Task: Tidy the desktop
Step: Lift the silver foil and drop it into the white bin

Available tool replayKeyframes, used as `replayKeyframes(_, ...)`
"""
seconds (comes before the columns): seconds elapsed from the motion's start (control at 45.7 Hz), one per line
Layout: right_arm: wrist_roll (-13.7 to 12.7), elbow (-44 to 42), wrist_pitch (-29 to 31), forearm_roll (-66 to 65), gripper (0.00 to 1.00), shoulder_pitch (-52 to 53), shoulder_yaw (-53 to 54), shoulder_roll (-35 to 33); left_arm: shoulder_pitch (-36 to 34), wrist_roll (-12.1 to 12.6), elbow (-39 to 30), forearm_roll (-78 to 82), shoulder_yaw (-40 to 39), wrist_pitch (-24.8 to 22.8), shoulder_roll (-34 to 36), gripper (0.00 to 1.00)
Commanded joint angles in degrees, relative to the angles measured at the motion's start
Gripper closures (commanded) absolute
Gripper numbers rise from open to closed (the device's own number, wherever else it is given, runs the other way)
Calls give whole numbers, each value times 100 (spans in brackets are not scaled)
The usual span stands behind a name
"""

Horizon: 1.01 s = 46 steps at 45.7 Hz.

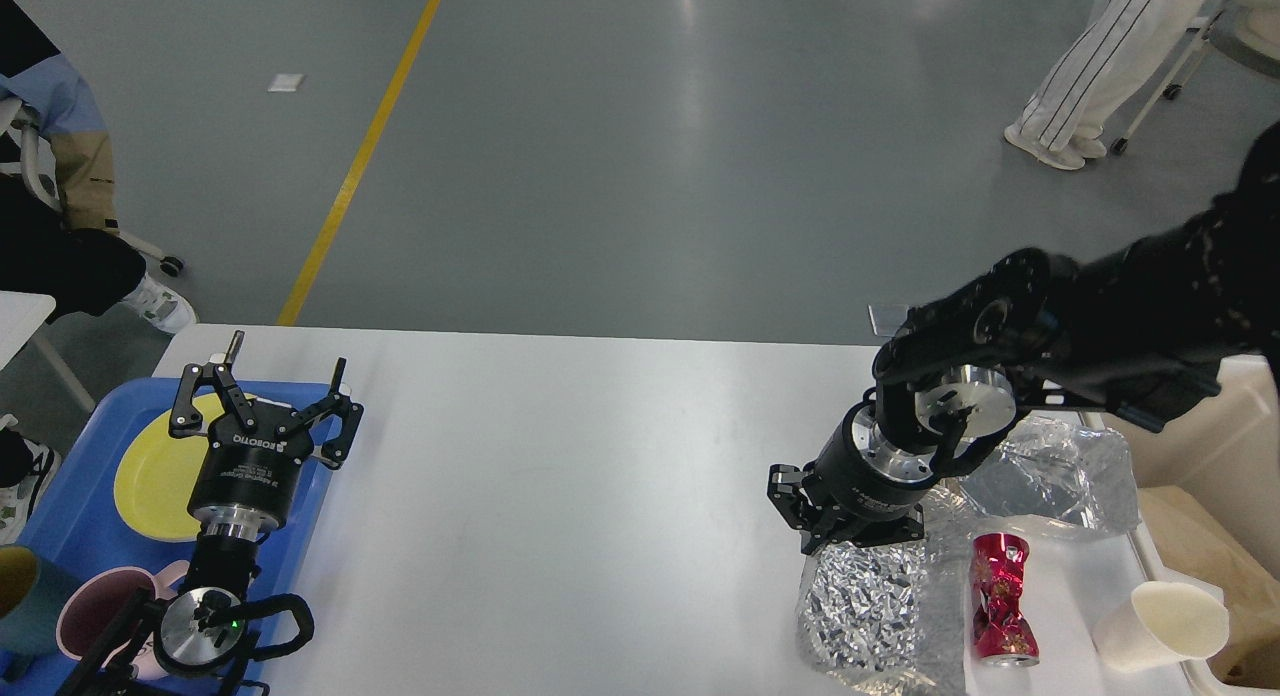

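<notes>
1. Desktop (560,496): the white top spans most of the width of the view below both arms. Its middle is bare; the litter sits at its right end.
2. Right gripper (815,526): it points down and toward the near edge, directly over the far edge of a crumpled foil sheet (880,606). Whether the fingers touch the foil cannot be told. The fingers are dark and foreshortened, but they look closed or nearly so.
3. Left gripper (275,391): fingers spread wide, holding nothing. It hangs above a blue tray (70,536) at the desktop's left end. A yellow plate (160,476) lies under and to the left of it; a pink cup (95,616) stands nearer the robot, beside the wrist.
4. Items around the right gripper:
   - A crushed red can (1003,601) lies just right of the gripper and slightly nearer the robot. Its long axis runs near to far, roughly parallel to the foil's right edge.
   - A second foil piece (1060,481) lies right of the gripper, behind the can.
   - A paper cup (1160,626) lies tipped over, further right, beside the bin (1230,446).
5. Governing relation: all litter lies within the right arm's zone, and the bin is on that same side. The left gripper is well apart from it, across the bare middle.
6. Judgement: whether the foil below the right gripper is already held by it cannot be told, nor whether it is being carried.
</notes>
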Motion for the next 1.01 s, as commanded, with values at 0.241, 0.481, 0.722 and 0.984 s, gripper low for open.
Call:
replayKeyframes(0.241,50,393,2098,2,100,3164,-1180,-589,-1,0,0,-7,0,0,0,4)
replayKeyframes(0.481,50,402,2495,-7,100,3754,-1690,-659,-1,0,0,2,0,0,0,4)
replayKeyframes(0.722,50,262,1766,-16,100,3517,-2972,-887,8,0,0,2,0,0,0,4)
replayKeyframes(0.984,6,-977,676,-358,100,2042,-3510,-2416,8,0,0,2,0,0,0,4)
